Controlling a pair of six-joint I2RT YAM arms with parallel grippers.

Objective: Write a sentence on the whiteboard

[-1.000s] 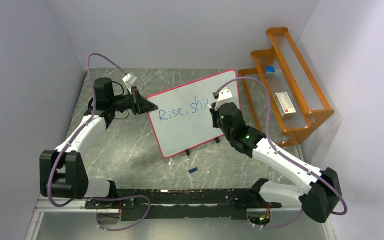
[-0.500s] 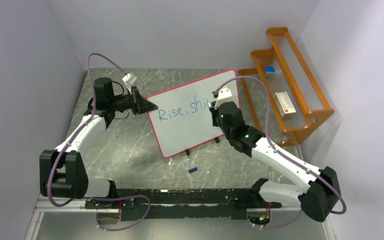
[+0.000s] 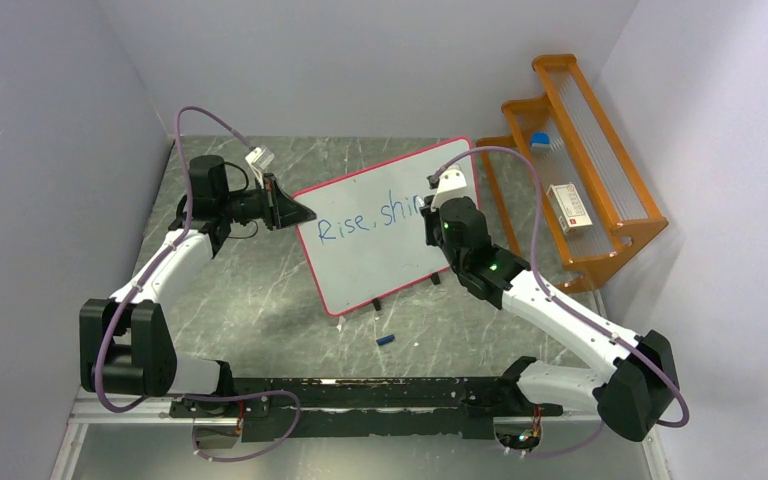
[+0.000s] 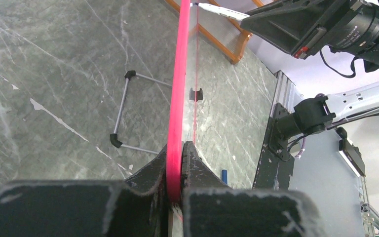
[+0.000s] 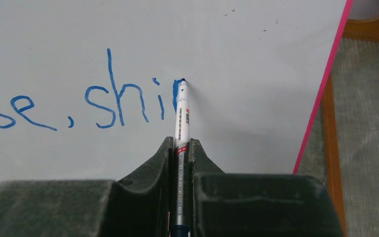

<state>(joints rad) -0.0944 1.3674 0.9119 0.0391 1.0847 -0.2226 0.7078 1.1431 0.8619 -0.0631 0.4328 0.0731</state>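
Marbled tabletop [image 3: 260,290], centre: the standing whiteboard [image 3: 380,265] is being clamped by the left gripper [image 4: 181,148], the marker [image 5: 182,116] being pinched by the right gripper [image 5: 180,144] at the sentence [image 5: 103,103]; hard pressing could tilt the whiteboard, skewing letters.

I see the large white rectangular whiteboard [image 3: 380,270] with rounded corners and a thin pink-red frame. It stands on two small black feet on the grey marbled tabletop [image 3: 260,290], turned at an angle. The blue handwritten marker text [image 3: 365,220] across its upper part reads "Rise, shi", followed by one partial stroke.
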